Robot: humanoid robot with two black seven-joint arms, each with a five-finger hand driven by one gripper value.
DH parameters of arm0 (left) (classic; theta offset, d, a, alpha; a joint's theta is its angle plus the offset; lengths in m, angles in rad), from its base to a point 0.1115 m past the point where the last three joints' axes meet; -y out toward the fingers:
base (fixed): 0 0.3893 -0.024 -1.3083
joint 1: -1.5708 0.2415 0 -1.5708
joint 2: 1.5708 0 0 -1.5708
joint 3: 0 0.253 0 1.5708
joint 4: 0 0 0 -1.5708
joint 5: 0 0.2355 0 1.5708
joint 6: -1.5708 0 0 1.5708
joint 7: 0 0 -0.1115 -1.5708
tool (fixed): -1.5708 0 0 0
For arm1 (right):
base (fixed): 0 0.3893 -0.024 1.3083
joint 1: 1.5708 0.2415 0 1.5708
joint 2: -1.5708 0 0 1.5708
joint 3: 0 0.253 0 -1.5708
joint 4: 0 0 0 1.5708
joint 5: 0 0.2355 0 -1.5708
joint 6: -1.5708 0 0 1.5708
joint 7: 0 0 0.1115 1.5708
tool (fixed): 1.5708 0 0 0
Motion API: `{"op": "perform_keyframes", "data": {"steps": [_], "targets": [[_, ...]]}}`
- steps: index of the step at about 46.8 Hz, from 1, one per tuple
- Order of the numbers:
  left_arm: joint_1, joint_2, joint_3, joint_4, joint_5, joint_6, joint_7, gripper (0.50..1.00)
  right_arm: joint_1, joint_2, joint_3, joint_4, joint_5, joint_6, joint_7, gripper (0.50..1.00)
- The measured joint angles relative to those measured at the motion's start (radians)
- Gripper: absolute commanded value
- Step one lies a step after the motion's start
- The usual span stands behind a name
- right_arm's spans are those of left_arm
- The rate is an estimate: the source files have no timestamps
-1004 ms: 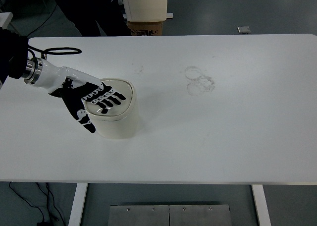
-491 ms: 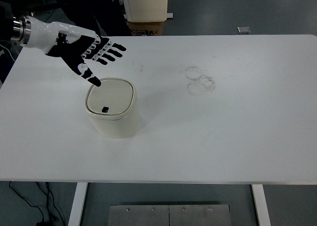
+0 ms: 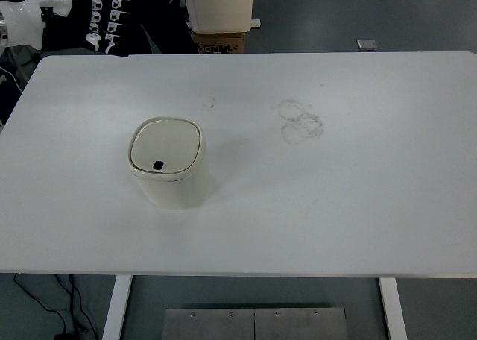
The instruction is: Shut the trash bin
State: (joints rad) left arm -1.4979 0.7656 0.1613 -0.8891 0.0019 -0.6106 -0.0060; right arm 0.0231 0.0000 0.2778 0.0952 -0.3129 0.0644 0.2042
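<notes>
The cream trash bin (image 3: 168,163) is sitting on the left half of the white table (image 3: 335,206), its lid lying flat and shut, a small dark button near the lid's front edge. Beyond the far left corner, the left hand (image 3: 93,23) is hanging over the floor, fingers spread, gripping nothing, partly blending into the dark background.

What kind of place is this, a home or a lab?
Most likely a robotics lab or test room: a bare white table holding only a small trash bin, a robot's left hand raised at the far corner, and a grey floor with cables.
</notes>
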Motion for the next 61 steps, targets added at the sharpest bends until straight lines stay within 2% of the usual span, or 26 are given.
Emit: {"op": "perform_keyframes", "data": {"steps": [11,16,20,23,33,41,50,61], "targets": [[0.195,-0.009,-0.242,0.100,-0.010,0.006,-0.020,1.000,0.000,0.000,0.000,0.000,0.000,0.000,0.000,0.991],[0.303,-0.010,-0.370,0.103,-0.044,0.077,-0.095,1.000,0.000,0.000,0.000,0.000,0.000,0.000,0.000,0.991],[0.369,-0.012,-0.447,0.106,-0.057,0.107,-0.159,1.000,0.000,0.000,0.000,0.000,0.000,0.000,0.000,0.991],[0.410,-0.029,-0.479,0.107,-0.058,0.125,-0.180,1.000,0.000,0.000,0.000,0.000,0.000,0.000,0.000,0.991],[0.494,-0.109,-0.562,0.149,-0.062,0.205,-0.188,1.000,0.001,0.000,0.000,0.000,0.000,0.000,0.000,0.991],[0.529,-0.175,-0.672,0.294,-0.062,0.205,-0.187,1.000,0.000,0.000,0.000,0.000,0.000,0.000,0.000,0.991],[0.553,-0.235,-0.688,0.484,-0.074,0.198,-0.187,1.000,0.001,0.000,0.000,0.000,0.000,0.000,0.000,0.991],[0.640,-0.254,-0.688,0.518,-0.165,0.197,-0.187,1.000,0.001,0.000,0.000,0.000,0.000,0.000,0.000,0.991]]}}
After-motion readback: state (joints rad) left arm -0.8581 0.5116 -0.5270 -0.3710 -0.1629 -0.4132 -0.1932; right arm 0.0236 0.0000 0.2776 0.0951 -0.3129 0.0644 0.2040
